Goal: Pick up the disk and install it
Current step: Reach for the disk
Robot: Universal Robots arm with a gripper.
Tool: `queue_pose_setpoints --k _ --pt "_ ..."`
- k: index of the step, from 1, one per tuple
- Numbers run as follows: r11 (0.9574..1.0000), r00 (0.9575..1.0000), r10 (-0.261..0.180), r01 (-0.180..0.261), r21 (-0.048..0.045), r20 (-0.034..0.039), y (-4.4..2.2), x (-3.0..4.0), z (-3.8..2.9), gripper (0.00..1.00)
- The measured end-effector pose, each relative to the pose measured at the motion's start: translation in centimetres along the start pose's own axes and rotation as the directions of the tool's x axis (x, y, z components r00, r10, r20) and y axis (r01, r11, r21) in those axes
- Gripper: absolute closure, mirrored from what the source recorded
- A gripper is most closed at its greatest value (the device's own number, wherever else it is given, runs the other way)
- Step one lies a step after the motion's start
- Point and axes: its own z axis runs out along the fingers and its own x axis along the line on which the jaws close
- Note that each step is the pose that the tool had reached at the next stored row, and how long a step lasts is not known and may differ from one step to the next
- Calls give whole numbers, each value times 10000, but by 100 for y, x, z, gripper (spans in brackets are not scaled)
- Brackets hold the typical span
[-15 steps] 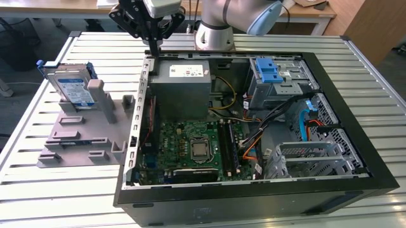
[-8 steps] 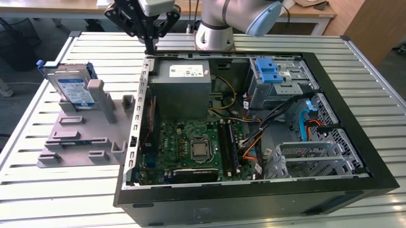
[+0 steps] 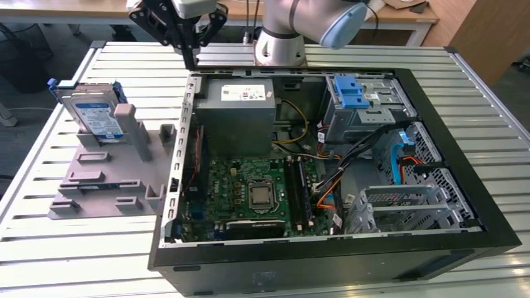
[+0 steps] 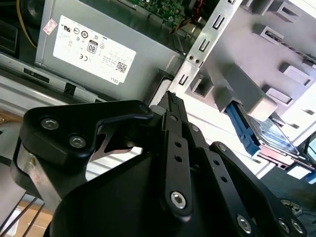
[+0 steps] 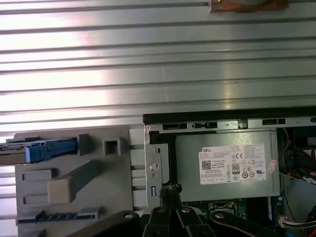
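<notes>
overhead, the gripper (image 3: 193, 61) hangs pinched closed on nothing near the exterior view's top edge, above the open computer case (image 3: 290, 268). the disk (image 3: 94, 115) stands on edge in a grey holder (image 3: 99, 169) at the exterior view's left, on the slatted metal table (image 3: 74, 254); a wooden desk (image 3: 66, 7) sits behind.
</notes>
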Motion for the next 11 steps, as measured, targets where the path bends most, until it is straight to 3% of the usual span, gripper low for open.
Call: queue_pose_setpoints --k 11 --pt "10000 10000 0 0 1 -1 47 132 3 89"
